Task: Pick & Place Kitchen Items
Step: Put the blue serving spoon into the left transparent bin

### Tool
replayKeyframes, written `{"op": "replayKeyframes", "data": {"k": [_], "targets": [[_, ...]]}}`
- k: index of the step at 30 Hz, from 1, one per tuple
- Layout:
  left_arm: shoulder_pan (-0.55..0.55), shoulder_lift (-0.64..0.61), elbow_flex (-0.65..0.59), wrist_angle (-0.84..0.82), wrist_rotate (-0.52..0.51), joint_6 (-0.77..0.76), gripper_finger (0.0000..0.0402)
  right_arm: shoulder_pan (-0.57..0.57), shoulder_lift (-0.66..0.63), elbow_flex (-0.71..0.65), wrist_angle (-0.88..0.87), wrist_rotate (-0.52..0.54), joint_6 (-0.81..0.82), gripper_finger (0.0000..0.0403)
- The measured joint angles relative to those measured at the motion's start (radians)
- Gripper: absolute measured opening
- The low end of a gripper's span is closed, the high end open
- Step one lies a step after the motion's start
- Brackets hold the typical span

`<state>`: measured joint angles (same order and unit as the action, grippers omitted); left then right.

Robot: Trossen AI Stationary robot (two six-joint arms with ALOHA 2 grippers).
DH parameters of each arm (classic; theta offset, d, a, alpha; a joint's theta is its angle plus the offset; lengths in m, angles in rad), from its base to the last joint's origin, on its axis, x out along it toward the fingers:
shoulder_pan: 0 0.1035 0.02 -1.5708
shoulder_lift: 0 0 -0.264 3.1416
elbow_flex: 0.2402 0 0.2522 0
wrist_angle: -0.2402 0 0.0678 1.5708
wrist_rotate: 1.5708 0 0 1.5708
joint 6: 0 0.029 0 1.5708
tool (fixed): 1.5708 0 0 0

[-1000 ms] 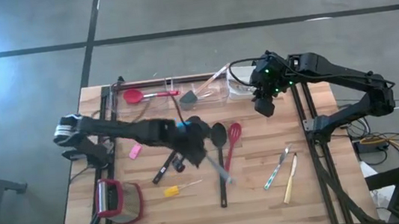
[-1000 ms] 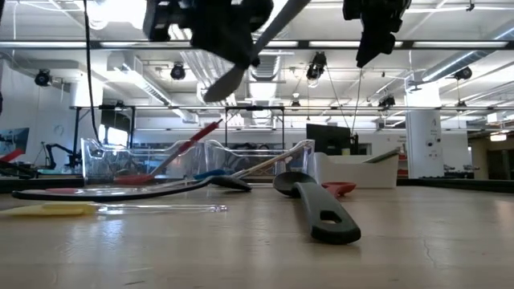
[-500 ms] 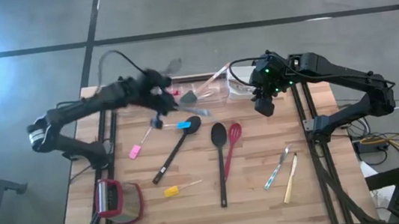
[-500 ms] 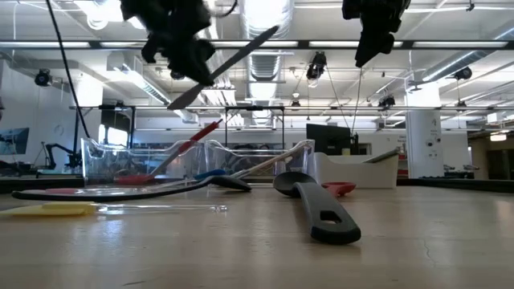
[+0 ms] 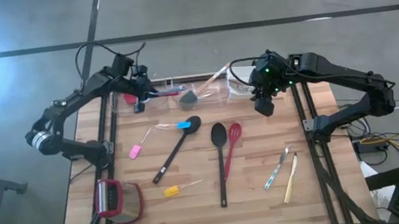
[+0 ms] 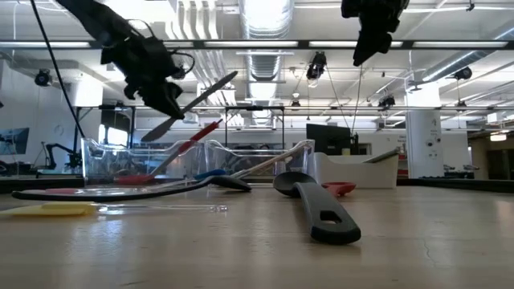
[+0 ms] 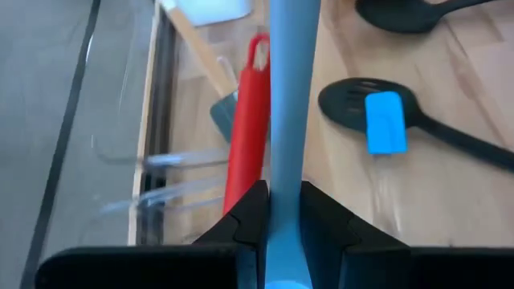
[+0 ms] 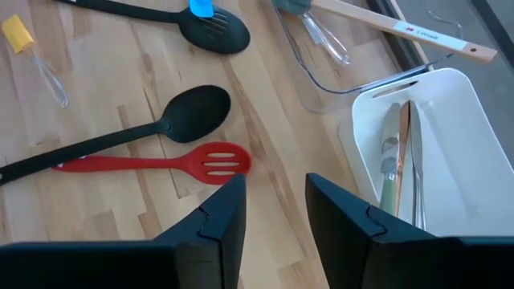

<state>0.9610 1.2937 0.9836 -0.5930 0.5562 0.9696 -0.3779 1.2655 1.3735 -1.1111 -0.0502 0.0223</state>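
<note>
My left gripper is shut on a grey spatula and holds it in the air above the clear tub at the table's far left. A red utensil lies in that tub and another grey one in the next clear tub to the right. My right gripper hangs open with nothing in it, high beside the white tub at the far right, which holds metal cutlery. On the table lie a black slotted spoon with a blue piece, a black spoon and a red spatula. My left gripper pinches the spatula's grey-blue handle between its two fingers, which lie across it. It comes slanting down from the table's left side. The spatula is lifted clear and tilted, one end low and the other high.
A pink piece and a yellow piece lie on the left half. Metal and wooden cutlery lies near the right front. The red-framed round object sits at the near left corner.
My left gripper has swung from the table's middle toward the far left edge, carrying the grey spatula clear of the table to above the clear tub. It has rolled on the way, and the spatula's tilt has flattened. The right arm has kept still.
</note>
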Motion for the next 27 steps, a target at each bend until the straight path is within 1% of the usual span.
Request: {"op": "replayKeyframes", "data": {"k": [5,9,15,18,22,27], "targets": [[0.05,0.021,-0.04,0.086,0.03,0.002,0.0052,0.0,0.0,0.0,0.005,0.0,0.0,0.013],[0.074,0.07,-0.037,0.095,0.027,0.0,0.0052,0.0,0.0,0.0,0.012,0.0,0.001,0.0127],[0.101,0.175,-0.002,0.081,-0.077,-0.002,0.0052,0.0,0.0,0.0,0.019,0.0,0.004,0.0117],[0.109,0.218,0.007,0.057,-0.12,0.025,0.0052,0.0,0.0,0.0,0.017,0.0,0.004,0.0114],[0.111,0.242,0.014,0.061,-0.115,0.031,0.0052,0.0,0.0,0.0,0.016,0.0,0.004,0.0115],[0.113,0.243,0.013,0.067,-0.118,0.031,0.0052,0.0,0.0,0.0,0.017,0.0,0.001,0.0121]]}}
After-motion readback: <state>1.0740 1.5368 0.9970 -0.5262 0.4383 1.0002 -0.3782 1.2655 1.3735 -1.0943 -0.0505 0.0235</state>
